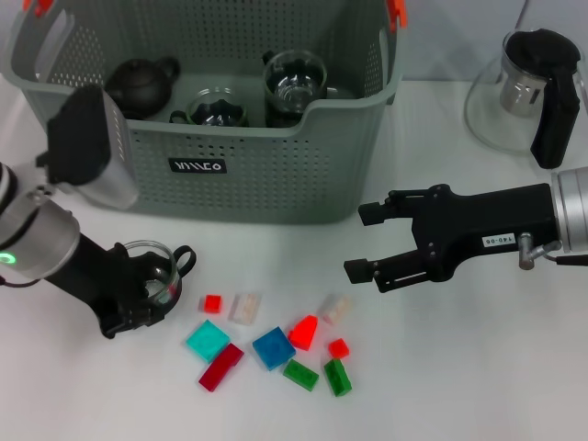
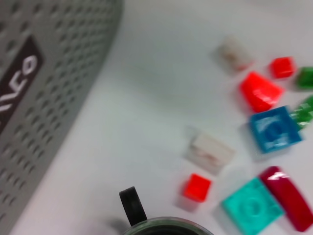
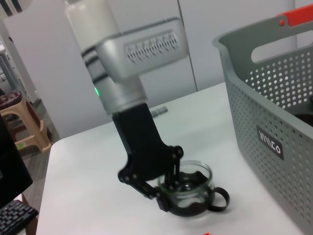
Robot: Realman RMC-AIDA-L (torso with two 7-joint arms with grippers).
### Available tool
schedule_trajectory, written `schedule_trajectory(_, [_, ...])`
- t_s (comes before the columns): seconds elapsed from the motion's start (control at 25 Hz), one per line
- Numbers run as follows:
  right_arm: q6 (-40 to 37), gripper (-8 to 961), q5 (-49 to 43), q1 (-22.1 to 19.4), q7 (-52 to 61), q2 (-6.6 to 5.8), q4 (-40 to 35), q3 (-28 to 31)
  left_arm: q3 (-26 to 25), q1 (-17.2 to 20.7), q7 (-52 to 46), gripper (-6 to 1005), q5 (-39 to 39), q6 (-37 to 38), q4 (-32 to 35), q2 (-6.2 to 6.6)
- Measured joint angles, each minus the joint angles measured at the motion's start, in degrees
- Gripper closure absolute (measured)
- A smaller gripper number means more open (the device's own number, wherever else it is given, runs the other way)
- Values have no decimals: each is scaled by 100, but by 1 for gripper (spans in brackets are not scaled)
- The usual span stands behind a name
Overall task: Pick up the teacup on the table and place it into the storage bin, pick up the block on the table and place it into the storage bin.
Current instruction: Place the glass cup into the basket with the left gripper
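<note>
On the white surface (image 1: 478,386), a loose scatter of small coloured plastic blocks (image 1: 273,347) lies in front of the grey-green perforated storage bin (image 1: 266,175), which already holds a dark teapot (image 1: 140,84) and glass cups (image 1: 294,81). A glass jug with a black handle (image 1: 537,87) stands beyond the right arm. The left gripper (image 1: 152,292) has its fingers closed around the clear glass teacup with a black handle (image 3: 188,188), low by the bin's front wall. The right gripper (image 1: 367,241) hovers above the blocks, fingers spread wide.

Office or lab — plain white partition walls (image 3: 205,44), computer keyboard (image 3: 14,219), plastic stool (image 3: 22,117) beside white table (image 3: 83,186).
</note>
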Motion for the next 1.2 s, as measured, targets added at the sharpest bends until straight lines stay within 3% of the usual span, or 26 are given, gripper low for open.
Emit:
schedule_trajectory(0.16, [-1, 9, -2, 0, -9, -18, 1, 0, -198, 30, -125, 948, -55, 771, 686, -11])
schedule_trajectory(0.28, [-7, 9, -3, 6, -37, -21, 2, -1, -621, -7, -213, 948, -236, 1418, 1191, -39])
schedule_trajectory(0.56, [-22, 8, -11, 9, -61, -43, 7, 0, -1298, -415, -1261, 947, -1436, 2185, 1916, 9])
schedule_trajectory(0.64, [-27, 8, -13, 9, -28, -48, 8, 0, -1412, -583, -1604, 947, -1930, 2335, 1964, 110])
schedule_trajectory(0.76, [-48, 8, -15, 21, 10, -54, 8, -1, -1521, -866, -2078, 947, -2542, 2290, 1944, 362])
schedule_trajectory(0.88, [-61, 8, -15, 31, 20, -58, 8, 9, -1585, -1157, -2258, 947, -2663, 1864, 1780, 624])
schedule_trajectory(0.96, [-62, 8, -16, 33, 21, -59, 14, 36, -1577, -1333, -2288, 947, -2628, 1432, 1539, 774])
schedule_trajectory(1.0, [-62, 8, -16, 33, 27, -59, 20, 53, -1488, -1502, -2279, 948, -2564, 862, 1169, 904])
schedule_trajectory(1.04, [-62, 8, -16, 34, 38, -60, 25, 67, -1488, -1502, -2279, 948, -2564, 862, 1169, 904])
schedule_trajectory(1.2, [-61, 8, -15, 43, 137, -61, 35, 80, -1073, -1832, -2237, 948, -2211, -580, 14, 1060])
